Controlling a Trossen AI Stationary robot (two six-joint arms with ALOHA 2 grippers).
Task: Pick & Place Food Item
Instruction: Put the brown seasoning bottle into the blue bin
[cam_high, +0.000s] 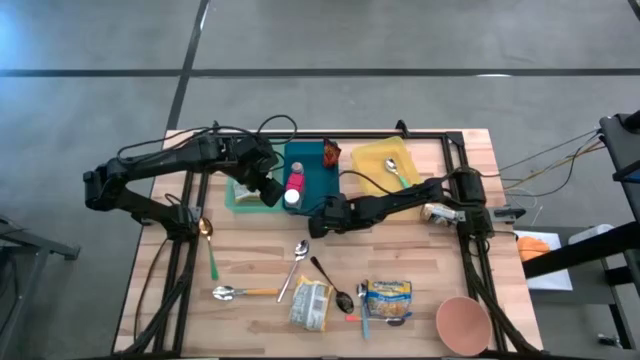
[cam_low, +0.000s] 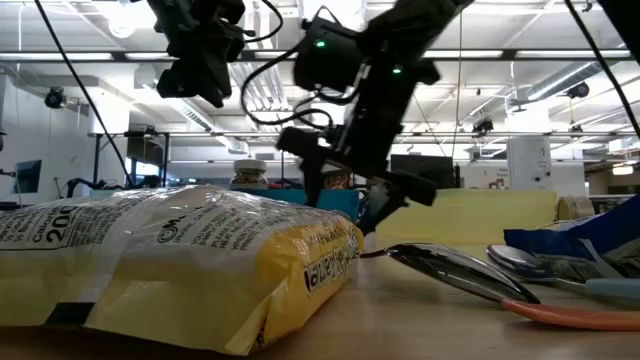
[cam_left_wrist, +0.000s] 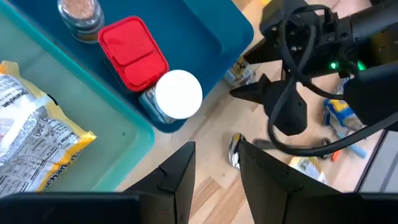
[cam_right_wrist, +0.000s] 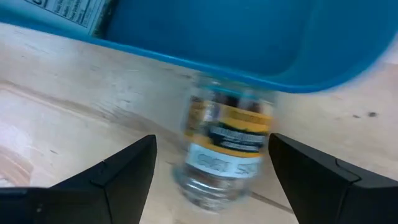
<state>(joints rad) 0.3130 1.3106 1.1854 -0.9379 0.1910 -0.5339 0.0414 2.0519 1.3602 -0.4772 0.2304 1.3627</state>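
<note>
Jaws: right gripper (cam_right_wrist: 211, 171) apart astride yellow-labelled glass jar (cam_right_wrist: 227, 146) beside blue plastic tray (cam_right_wrist: 249, 37); left gripper (cam_left_wrist: 214, 171) part-open, empty | step: approach | next: lower, close.

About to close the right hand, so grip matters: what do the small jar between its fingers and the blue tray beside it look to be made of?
The small jar looks like clear glass or hard plastic: its contents show through and a glossy yellow label wraps it. Which of the two, I cannot tell. The blue tray looks like smooth moulded plastic, with an even colour, a rounded rim and a soft sheen. The right hand stands open around the jar.
</note>
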